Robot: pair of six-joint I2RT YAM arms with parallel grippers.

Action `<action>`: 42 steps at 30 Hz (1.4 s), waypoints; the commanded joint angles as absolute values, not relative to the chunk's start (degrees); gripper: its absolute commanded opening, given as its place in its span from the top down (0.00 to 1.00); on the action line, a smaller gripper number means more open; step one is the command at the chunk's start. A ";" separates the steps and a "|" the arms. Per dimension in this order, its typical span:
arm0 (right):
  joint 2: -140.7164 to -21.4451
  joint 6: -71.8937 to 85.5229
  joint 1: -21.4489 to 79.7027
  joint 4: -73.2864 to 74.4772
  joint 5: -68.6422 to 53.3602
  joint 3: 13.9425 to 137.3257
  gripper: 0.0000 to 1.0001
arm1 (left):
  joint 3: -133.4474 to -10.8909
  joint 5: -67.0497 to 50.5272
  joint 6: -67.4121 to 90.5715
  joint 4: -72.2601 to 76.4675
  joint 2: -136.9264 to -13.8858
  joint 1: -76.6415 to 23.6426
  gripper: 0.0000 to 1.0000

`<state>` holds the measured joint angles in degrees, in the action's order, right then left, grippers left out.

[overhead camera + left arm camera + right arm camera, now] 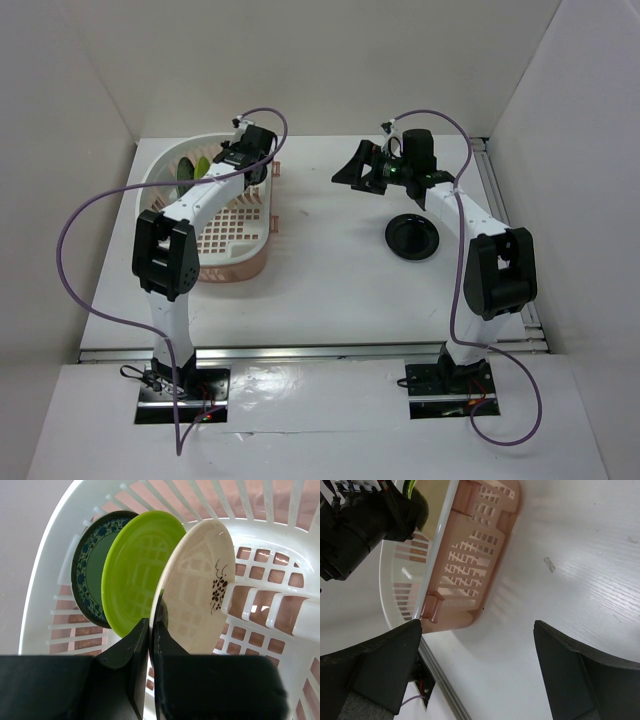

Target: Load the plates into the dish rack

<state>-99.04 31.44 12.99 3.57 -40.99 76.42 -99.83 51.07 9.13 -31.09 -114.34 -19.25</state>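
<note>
White walls (70, 150), white worktop (330, 290): one black plate (412, 237), one dish rack (245, 262) with three plates (142, 565); left jaws pinch the cream plate (195, 585), right jaws stand wide open, empty.

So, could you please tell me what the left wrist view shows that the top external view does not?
Left wrist only: cream plate, its rim in the left gripper. Top external only: black plate lying on the table, right gripper open. Both: dish rack, blue patterned plate and lime green plate standing in it.
</note>
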 commanded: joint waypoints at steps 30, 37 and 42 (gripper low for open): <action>-98.09 30.41 13.36 1.58 -41.58 76.38 0.00 | -100.37 50.45 11.34 -30.59 -114.88 -18.98 0.38; -99.23 28.05 13.36 4.56 -36.40 76.99 0.00 | -102.04 49.75 11.87 -31.11 -109.71 -18.98 0.30; -100.28 24.35 13.36 12.12 -25.95 80.51 0.00 | -104.06 40.10 14.33 -33.31 -100.04 -18.98 0.00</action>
<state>-99.55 27.66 12.99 7.18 -33.26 77.32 -99.88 45.47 11.88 -33.71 -109.84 -19.20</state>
